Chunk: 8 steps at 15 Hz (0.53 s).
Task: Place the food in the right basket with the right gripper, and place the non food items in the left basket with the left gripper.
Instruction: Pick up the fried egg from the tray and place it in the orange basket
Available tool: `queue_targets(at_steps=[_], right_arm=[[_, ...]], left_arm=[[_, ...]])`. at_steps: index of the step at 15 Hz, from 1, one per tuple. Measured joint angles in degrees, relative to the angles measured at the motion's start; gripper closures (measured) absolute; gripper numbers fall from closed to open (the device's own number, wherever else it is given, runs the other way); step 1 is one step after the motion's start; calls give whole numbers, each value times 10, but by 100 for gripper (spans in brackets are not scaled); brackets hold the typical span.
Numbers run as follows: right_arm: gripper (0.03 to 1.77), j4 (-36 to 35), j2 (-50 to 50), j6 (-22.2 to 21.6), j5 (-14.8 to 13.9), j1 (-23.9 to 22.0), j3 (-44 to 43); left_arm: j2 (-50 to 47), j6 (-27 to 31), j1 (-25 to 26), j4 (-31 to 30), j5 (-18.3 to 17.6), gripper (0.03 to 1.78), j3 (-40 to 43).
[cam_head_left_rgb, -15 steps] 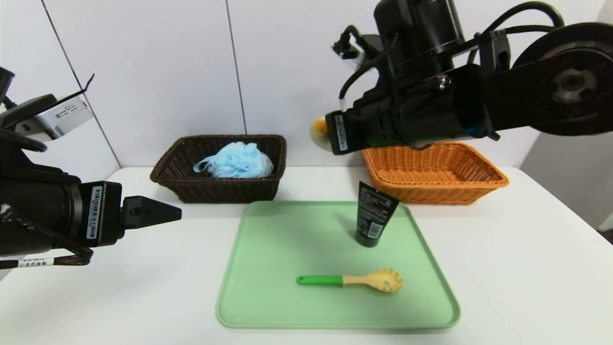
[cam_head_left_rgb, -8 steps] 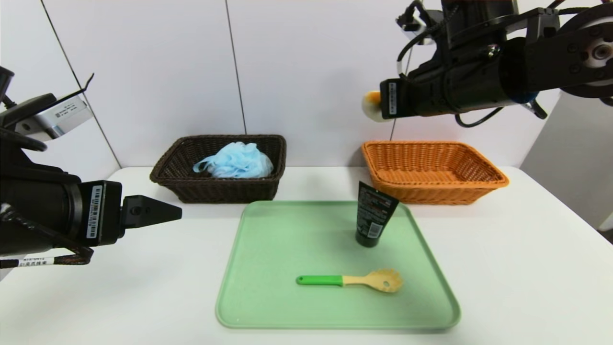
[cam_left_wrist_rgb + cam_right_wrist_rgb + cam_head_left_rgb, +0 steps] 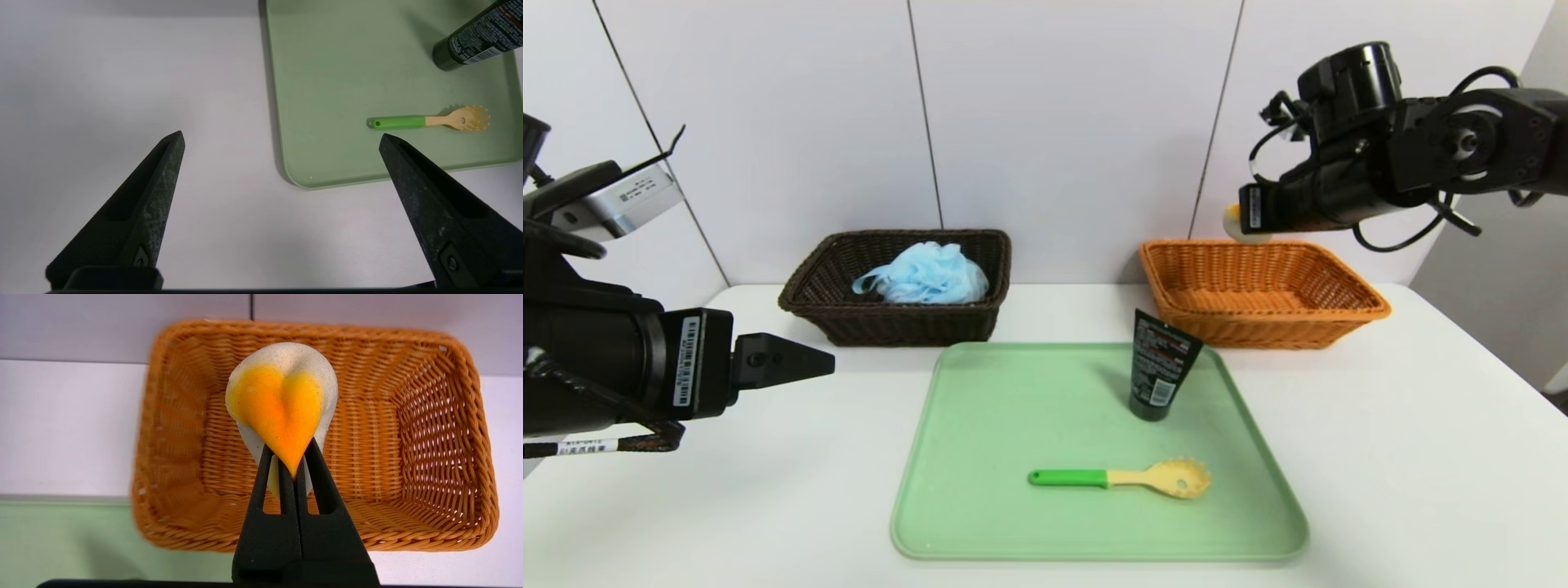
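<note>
A folded fried egg (image 3: 282, 404), white with an orange yolk, hangs pinched above the empty orange basket (image 3: 1347, 304) at two o'clock. The brown basket (image 3: 805, 298) at eleven o'clock holds a blue bath pouf (image 3: 925, 273). On the green tray (image 3: 980, 425) at the centre, a black tube (image 3: 1161, 366) stands cap-down at one o'clock, and a green-handled pasta spoon (image 3: 1127, 477) lies flat at five o'clock.

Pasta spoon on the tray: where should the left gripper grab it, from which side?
Grip the pasta spoon by its straight green handle, coming from above with fingers across it. It lies flat on the tray, handle toward the left gripper.
</note>
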<state>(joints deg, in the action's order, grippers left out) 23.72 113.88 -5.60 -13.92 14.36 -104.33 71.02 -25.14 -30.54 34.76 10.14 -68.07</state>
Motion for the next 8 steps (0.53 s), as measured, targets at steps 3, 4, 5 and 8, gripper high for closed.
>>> queue_targets(at_steps=[3, 4, 5, 8], right_arm=[[157, -1, 40, -1, 4, -38, 4], [139, -2, 50, -2, 4, -43, 4], [123, -3, 59, -3, 5, -45, 4], [86, -4, 74, -3, 6, -49, 2]], left_arm=[[0, -1, 0, -1, 0, 12, 7], [0, -1, 0, -1, 0, 12, 7], [0, 0, 0, -1, 0, 12, 8], [0, 0, 0, -1, 0, 12, 8]])
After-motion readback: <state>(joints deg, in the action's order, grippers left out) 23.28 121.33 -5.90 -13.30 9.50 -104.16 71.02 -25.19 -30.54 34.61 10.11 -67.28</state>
